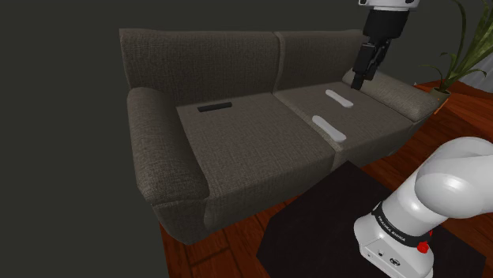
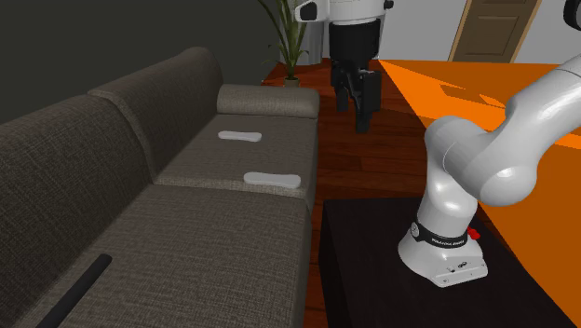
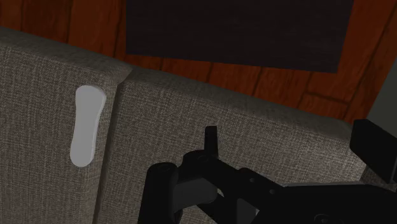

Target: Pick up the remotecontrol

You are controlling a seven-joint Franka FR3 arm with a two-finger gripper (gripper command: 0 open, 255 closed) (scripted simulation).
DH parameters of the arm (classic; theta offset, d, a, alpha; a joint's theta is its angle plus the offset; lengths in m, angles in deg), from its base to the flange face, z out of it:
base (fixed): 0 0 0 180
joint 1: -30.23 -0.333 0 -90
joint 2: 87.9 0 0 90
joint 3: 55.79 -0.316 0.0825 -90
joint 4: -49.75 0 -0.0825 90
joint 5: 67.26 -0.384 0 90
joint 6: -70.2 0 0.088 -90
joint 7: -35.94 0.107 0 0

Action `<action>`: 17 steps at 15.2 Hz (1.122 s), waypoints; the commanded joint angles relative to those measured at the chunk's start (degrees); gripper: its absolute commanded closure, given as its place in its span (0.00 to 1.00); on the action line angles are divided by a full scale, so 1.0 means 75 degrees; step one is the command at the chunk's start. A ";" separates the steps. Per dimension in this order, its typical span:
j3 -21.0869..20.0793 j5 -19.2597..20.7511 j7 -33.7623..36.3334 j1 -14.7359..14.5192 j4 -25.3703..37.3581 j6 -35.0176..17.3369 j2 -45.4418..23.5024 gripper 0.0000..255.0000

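Note:
Two plain white elongated remote-shaped things lie on the sofa's seat cushion at the shoulder view's right: one (image 1: 330, 128) (image 2: 272, 179) (image 3: 87, 125) beside the seam between the cushions, the other (image 1: 340, 98) (image 2: 240, 137) farther back toward the armrest. A flat black bar-shaped remote (image 1: 214, 107) (image 2: 74, 291) rests at the back of the other cushion. My black gripper (image 1: 362, 77) (image 2: 361, 119) (image 3: 292, 143) hangs high above the cushion with the white things, near the armrest. Its fingers stand apart with nothing between them.
The brown fabric sofa (image 1: 253, 150) has padded armrests (image 1: 162, 146) at both ends. A dark low table (image 1: 348, 229) carries my stand on a wooden floor. A potted plant (image 1: 466, 47) stands past the far armrest. A door (image 2: 493, 28) is behind in the second exterior view.

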 commanded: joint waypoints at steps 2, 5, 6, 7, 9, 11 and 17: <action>0.0103 0.0080 -0.0079 0.0056 -0.0159 -0.0228 -0.0048 0.00; 0.0416 0.0314 -0.0309 0.0234 -0.0582 -0.0929 -0.0256 0.00; 0.0521 0.0389 -0.0384 0.0296 -0.0705 -0.1169 -0.0348 0.00; 0.0628 0.0463 -0.0458 0.0358 -0.0819 -0.1411 -0.0452 0.00; 0.0845 0.0606 -0.0603 0.0482 -0.1018 -0.1902 -0.0694 0.00; 0.1064 0.0739 -0.0747 0.0605 -0.1177 -0.2402 -0.0982 0.00; 0.1733 0.1040 -0.1185 0.0937 -0.1404 -0.3922 -0.2114 0.00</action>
